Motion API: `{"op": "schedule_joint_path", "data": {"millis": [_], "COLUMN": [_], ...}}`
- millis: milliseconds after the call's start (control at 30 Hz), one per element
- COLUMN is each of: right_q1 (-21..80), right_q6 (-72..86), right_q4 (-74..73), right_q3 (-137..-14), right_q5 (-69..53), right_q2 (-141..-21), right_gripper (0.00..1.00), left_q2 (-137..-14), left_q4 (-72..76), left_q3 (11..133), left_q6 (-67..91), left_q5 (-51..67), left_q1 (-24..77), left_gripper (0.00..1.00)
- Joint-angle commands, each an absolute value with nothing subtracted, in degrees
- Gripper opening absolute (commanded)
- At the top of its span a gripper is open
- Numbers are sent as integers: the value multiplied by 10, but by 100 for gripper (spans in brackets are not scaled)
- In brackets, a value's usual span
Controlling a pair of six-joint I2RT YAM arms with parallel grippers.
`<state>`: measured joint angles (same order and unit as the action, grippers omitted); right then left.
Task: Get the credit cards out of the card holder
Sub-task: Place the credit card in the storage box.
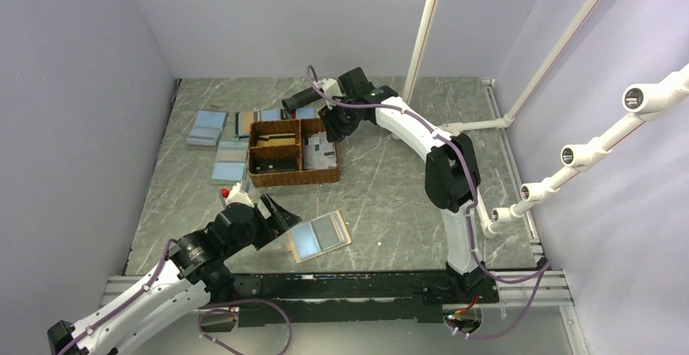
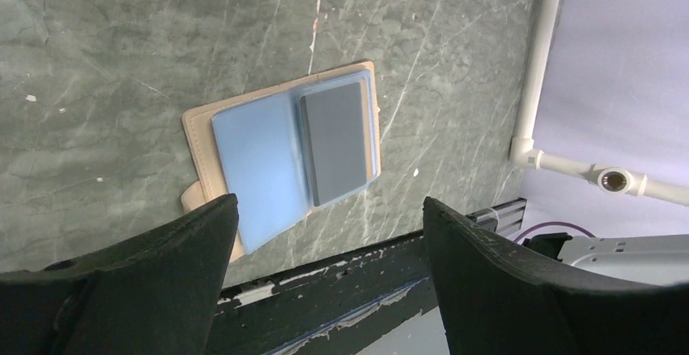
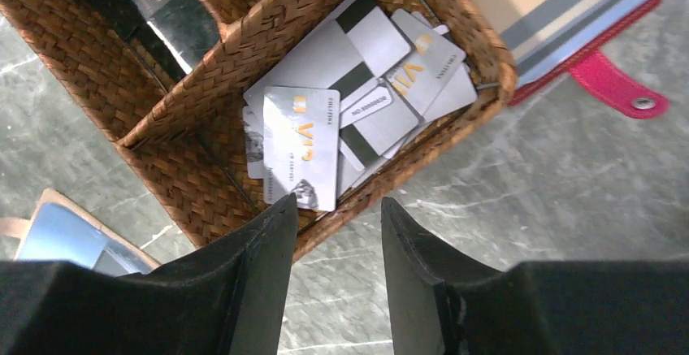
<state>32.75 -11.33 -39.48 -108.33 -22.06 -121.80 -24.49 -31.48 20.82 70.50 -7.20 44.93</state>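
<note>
The card holder (image 1: 318, 235) lies open on the table near the front, tan-rimmed, with a light blue left face and a grey right face. It fills the middle of the left wrist view (image 2: 292, 148), and one corner shows in the right wrist view (image 3: 65, 233). My left gripper (image 1: 280, 213) (image 2: 329, 205) is wide open and empty, just left of the holder and above it. My right gripper (image 1: 331, 132) (image 3: 339, 201) is open and empty over the right edge of the brown woven basket (image 1: 276, 178). Several silver cards (image 3: 325, 119) lie in the basket's right compartment.
Dark cards (image 3: 154, 6) lie in the basket's front left compartment, gold ones in the back left. Several blue wallets (image 1: 207, 127) lie left of and behind the basket, one with a red strap (image 3: 617, 87). White pipes (image 1: 422, 38) stand at the back right. A black rail (image 2: 341, 290) runs along the near edge.
</note>
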Motion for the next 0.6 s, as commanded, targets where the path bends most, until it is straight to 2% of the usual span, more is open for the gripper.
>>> {"op": "schedule_joint_path", "data": {"millis": [0,167,333,567], "right_q1": [324,323,323,324], "right_q6": [-125,-163,-202,-184], "right_q4": [-372,-386,-383,-316], "right_q3": [-1103,-1037,-889,-702], "right_q5": [-194,-320,-500,-567], "right_q2": [-1151,-1066,-973,-886], "right_gripper": [46,48,49,51], "left_q2": [-243,-258,-293,-357], "left_q4": [-279,-235,-184,-113], "left_q3": [203,184,172,163], "left_q6": [721,727,729,732], "left_q5": [-62,-39,-21,5], "left_q1": [447,447,447,445], "left_gripper": [88,88,87,86]}}
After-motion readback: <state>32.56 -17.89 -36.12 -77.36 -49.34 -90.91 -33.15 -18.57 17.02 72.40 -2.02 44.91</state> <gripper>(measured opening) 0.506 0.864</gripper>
